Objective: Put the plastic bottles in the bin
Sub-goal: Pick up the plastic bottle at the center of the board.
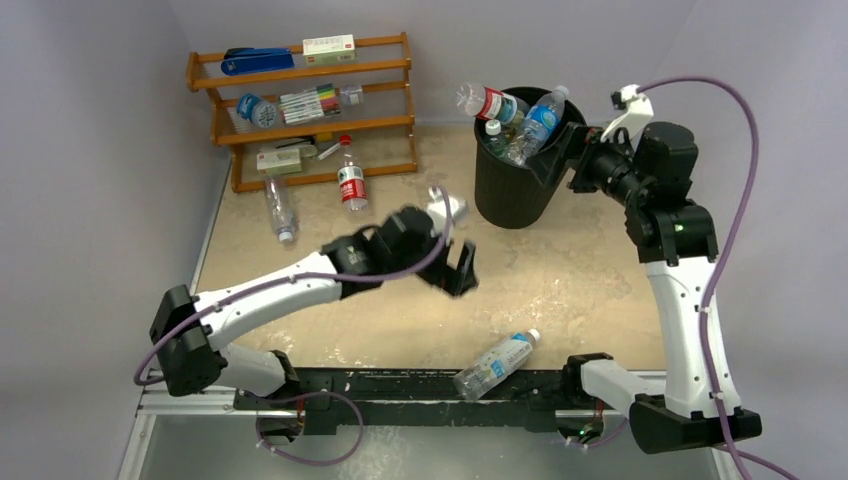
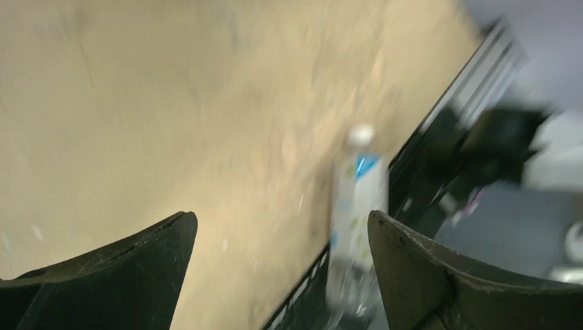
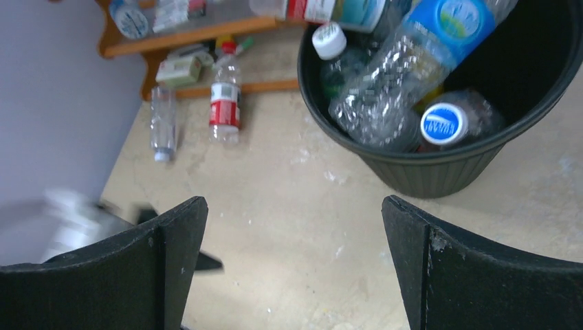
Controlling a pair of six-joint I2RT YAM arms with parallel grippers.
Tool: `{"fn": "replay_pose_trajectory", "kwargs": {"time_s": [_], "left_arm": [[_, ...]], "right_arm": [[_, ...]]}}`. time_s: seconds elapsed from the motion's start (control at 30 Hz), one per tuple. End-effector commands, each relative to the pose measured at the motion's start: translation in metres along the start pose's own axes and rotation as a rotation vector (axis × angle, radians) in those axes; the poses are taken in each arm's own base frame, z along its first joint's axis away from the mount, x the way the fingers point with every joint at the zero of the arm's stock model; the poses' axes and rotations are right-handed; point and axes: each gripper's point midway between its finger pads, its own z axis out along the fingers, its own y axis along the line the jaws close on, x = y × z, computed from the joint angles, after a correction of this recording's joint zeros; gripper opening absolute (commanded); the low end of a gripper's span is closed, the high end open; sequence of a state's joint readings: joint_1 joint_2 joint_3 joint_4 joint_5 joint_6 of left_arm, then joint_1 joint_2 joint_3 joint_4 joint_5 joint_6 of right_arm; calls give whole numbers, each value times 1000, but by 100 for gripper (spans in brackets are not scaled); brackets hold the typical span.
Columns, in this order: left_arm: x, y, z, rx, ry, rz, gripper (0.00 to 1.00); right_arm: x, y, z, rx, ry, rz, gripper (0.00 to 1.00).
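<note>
Left gripper and right gripper gape empty while a clear blue-labelled bottle lies sideways and the black bin brims with bottles.

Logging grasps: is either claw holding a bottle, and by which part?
Nothing is held: the left claw and right claw are both open and empty.
</note>
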State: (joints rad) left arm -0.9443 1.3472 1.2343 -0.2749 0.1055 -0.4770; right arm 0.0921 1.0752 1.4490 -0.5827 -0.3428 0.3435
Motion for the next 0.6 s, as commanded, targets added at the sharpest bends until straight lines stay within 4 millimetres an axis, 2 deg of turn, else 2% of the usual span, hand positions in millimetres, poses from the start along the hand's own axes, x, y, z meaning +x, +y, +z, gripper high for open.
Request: {"fn": "replay_pose_trajectory", "kwargs": {"time_s": [0.0,0.1,0.23,0.47,0.57], "left_arm": [[79,0,-13,-69,170,11,95],[112,-25,-5,-27,230,22,95],[151,-48,9,-25,320,84,95],[199,-69,27,-11,407,134,95],[220,-59,36,-74,443,180,95]], "right_arm": [[-60,15,-27,25,-176,1,100],[-73,24,-37,10,-217,-1,100],[-78,32,-45,-17,-236,4,100],[-69,33,-45,-32,-217,8,100],[-66,33,-45,-35,-213,7,100]]}}
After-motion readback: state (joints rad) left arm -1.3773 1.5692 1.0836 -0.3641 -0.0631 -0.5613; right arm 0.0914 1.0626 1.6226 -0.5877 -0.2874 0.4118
